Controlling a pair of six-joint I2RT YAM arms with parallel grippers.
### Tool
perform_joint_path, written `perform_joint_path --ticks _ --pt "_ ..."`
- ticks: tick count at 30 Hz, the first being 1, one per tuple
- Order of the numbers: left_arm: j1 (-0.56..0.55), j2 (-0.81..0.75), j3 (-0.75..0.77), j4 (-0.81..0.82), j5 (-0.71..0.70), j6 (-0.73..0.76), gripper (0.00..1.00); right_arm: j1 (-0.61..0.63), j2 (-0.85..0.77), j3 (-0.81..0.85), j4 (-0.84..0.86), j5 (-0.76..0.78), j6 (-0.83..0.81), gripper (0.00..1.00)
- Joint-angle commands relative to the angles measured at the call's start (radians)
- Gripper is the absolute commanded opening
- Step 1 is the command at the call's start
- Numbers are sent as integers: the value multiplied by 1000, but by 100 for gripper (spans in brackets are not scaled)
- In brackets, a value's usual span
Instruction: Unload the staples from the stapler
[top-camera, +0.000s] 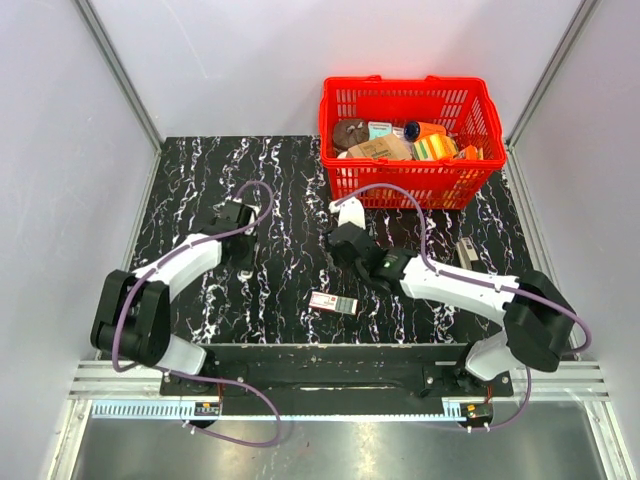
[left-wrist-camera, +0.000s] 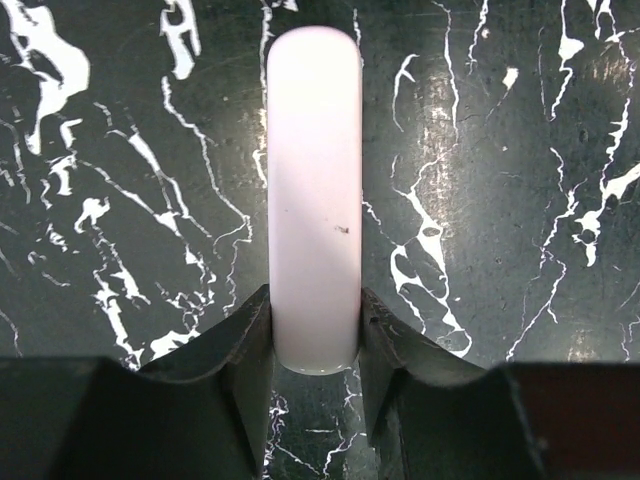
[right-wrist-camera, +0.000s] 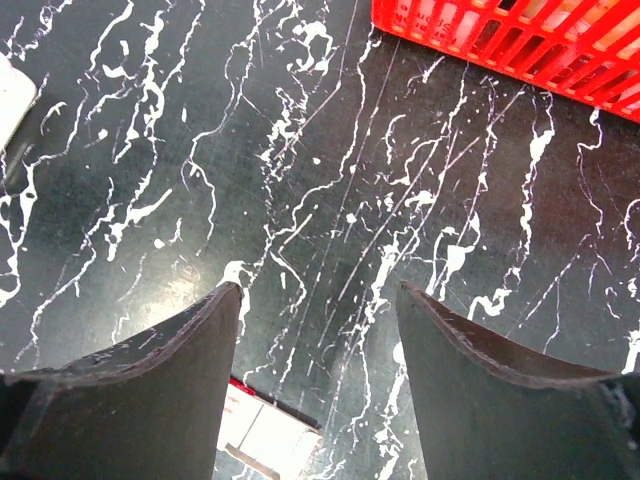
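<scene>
One end of the stapler (left-wrist-camera: 312, 190) sits clamped in the left gripper (left-wrist-camera: 315, 300), left of table (top-camera: 280, 180) centre, so the wide, empty right gripper (right-wrist-camera: 318, 295) probably must reach across and open it.

The left arm (top-camera: 185, 260) is extended forward with its elbow raised. Its end effector (left-wrist-camera: 314, 325) points down, both fingers pressed against the sides of the stapler (left-wrist-camera: 313, 200), which runs straight ahead from the fingertips. The right arm (top-camera: 450, 282) stretches low toward its own left, its end effector (right-wrist-camera: 318, 300) tilted downward, jaws standing apart.
</scene>
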Motion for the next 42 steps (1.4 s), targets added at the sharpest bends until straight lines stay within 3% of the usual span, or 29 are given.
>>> perform_joint_path --ticks 1,4,5,7,9,10,11,13,15,17,19,22,27,32,42 --pt "-24 37 36 46 13 21 30 11 55 112 -64 30 56 73" --pt "-24 13 70 19 60 31 70 13 113 183 -126 31 79 87" --pt "-24 -1 84 5 71 39 78 14 127 207 -148 37 87 99" --pt "-21 -42 122 -36 88 51 93 17 138 249 -178 48 110 99" --pt "-3 -103 168 -84 132 63 99 16 130 282 -199 91 241 99" --pt "19 -136 193 -105 170 71 99 13 128 321 -266 79 366 99" --pt "45 -172 217 -128 195 76 99 8 128 344 -277 -3 365 100" --pt "98 -240 260 -162 229 86 99 -13 142 371 -258 -139 224 99" --pt "149 -297 296 -193 241 94 99 -17 162 373 -218 -130 175 99" --pt "207 -340 322 -230 243 105 99 -17 177 393 -201 -127 211 86" --pt "253 -384 334 -254 235 120 99 -10 240 497 -273 -115 262 81" --pt "333 -447 310 -273 272 183 99 6 387 675 -414 -127 314 82" --pt "410 -444 277 -311 256 214 99 46 593 887 -445 -217 361 84" --pt "505 -440 233 -317 316 261 99 74 794 1154 -610 -233 440 87" --pt "559 -421 201 -346 332 301 99 89 931 1322 -678 -251 524 82"
